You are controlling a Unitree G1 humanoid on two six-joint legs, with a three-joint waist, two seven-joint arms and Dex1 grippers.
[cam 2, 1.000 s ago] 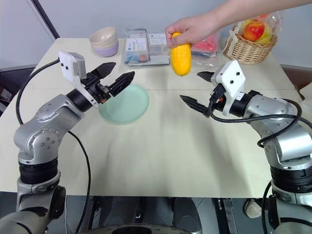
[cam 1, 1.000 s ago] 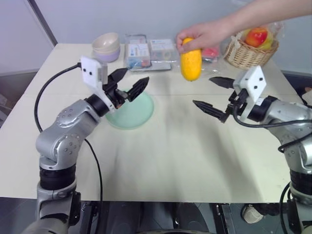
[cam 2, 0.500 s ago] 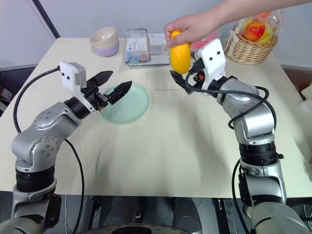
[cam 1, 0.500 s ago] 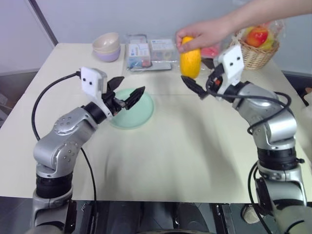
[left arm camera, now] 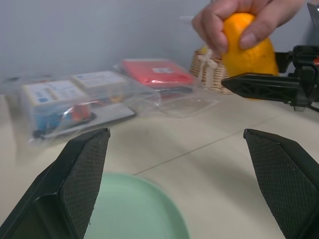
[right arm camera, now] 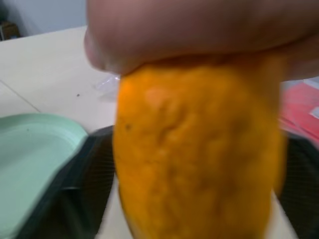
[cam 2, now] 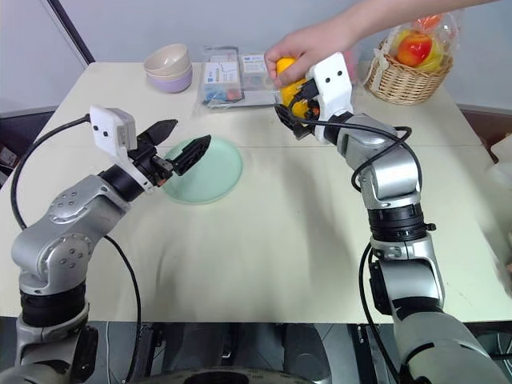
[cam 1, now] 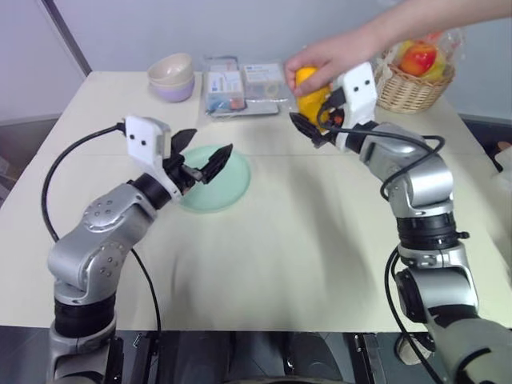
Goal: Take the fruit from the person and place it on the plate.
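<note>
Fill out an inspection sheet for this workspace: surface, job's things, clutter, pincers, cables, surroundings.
Surface: beige table, bare in front.
Job's things: fruit in the air, gripped from above by the person's hand; plate holds nothing.
Clutter: stacked bowls, clear packets, wicker basket with an apple, all along the far edge.
Pincers: right pincer closing on the fruit; left pincer open, above the plate's near rim.
Cables: black cable loops from the left wrist; another along the right arm.
Surroundings: pale wall behind.
</note>
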